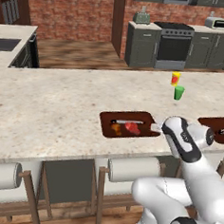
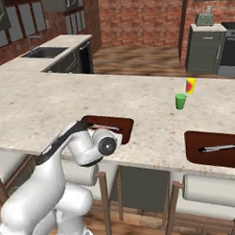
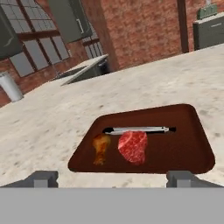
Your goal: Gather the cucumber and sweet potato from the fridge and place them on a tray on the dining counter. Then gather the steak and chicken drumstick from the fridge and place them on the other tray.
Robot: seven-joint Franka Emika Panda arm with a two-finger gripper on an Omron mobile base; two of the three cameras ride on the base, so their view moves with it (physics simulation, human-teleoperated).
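From my station I see the end effector [image 3: 112, 177] spread wide with nothing between its fingertips [image 3: 43, 178], which stand far apart at the bottom of the hand view, just short of the near rim of a dark brown tray [image 3: 183, 144]. That tray sits on the tabletop [image 1: 48, 104] close to its near edge. On it the steak [image 3: 133, 146] lies flat, red and marbled, and the chicken drumstick [image 3: 101, 148] lies just beside it on the side toward the sink end of the tabletop; I cannot tell whether the two touch. Behind both, nearer the tray's far rim, lies a knife [image 3: 140, 129] with a silvery blade and dark ends, lengthwise along the tray.

In the left base view the arm's wrist [image 1: 183, 136] hangs at the tray's end nearest the second tray, above the near edge of the tabletop. The second tray [image 2: 214, 149] sits farther along the same near edge, well apart from the first, and carries a knife of its own [image 2: 218, 148]. I cannot make out any vegetables on it.

Toward the middle of the tabletop stand a green cup [image 2: 181, 101] and, just behind it, a yellow and red container [image 2: 190, 85]. A sink [image 2: 45, 53] is set in the side counter beyond.
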